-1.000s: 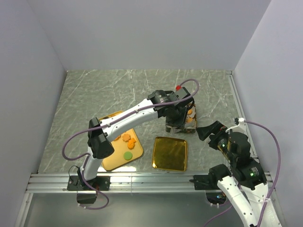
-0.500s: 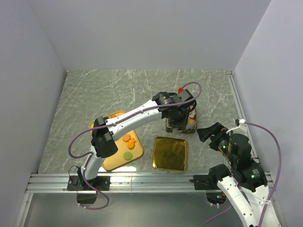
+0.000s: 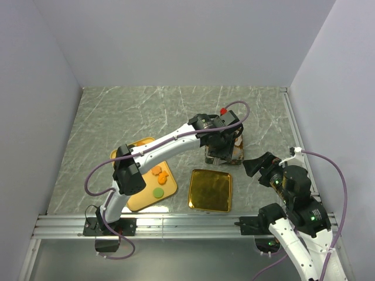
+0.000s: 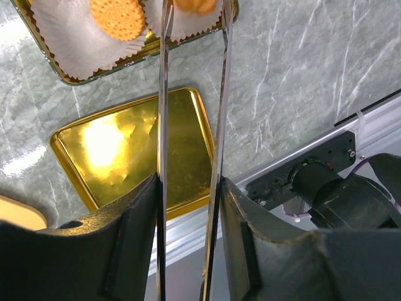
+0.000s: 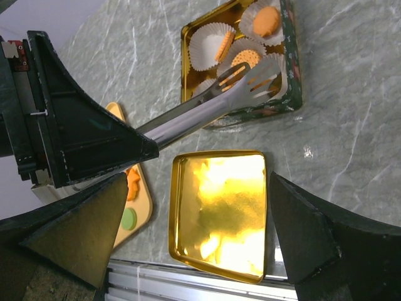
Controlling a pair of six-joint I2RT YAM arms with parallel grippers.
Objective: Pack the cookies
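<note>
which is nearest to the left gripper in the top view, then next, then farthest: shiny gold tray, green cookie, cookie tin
1. cookie tin, directly under the left gripper, whose tongs hang over it.
2. shiny gold tray, toward the arm bases from the tin.
3. green cookie, on the yellow tray, off to the left.

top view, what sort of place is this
Probably a lab robot cell, not a kitchen: plain pale walls box in a marble-patterned table, and the left arm and right arm are bolted to a metal rail.
</note>
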